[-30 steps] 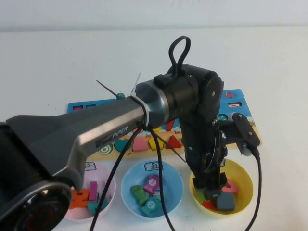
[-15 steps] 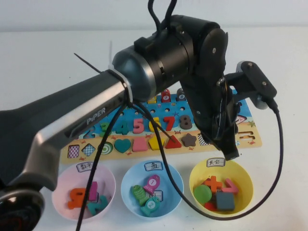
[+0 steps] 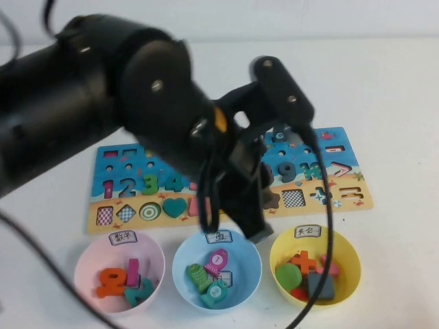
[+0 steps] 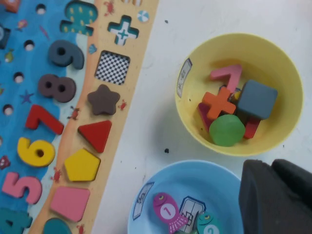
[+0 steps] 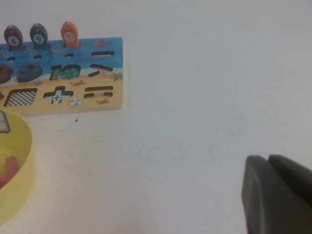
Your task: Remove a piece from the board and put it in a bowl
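- One big thing first: table (image 3: 384, 89), white, carries all.
- Left arm (image 3: 103, 116) fills the upper left of the high view, reaching across the board (image 3: 343, 195); board lies along the table's far side w/ the bowls in a row on its near side.
- Bowl, yellow (image 3: 348, 255), rightmost of three; light blue bowl (image 3: 184, 264) mid, pink bowl (image 3: 88, 255) left.
- Left end effector (image 3: 255, 229): jaws closed, nothing betw. them; hangs above the gap betw. board and bowls, over the blue/yellow boundary.
- Right end effector (image 5: 278, 195): jaws together, empty, parked over bare table, well apart to the right of the yellow bowl.
- Piece, green disc (image 4: 227, 130): already in the yellow bowl, lying flat, touching the orange cross (image 4: 218, 103) and grey block (image 4: 257, 99).
- Key relation: piece lies to the right of and nearer than the left end effector, round so no long axis; left arm nearer. Looks done; retreat likely next.
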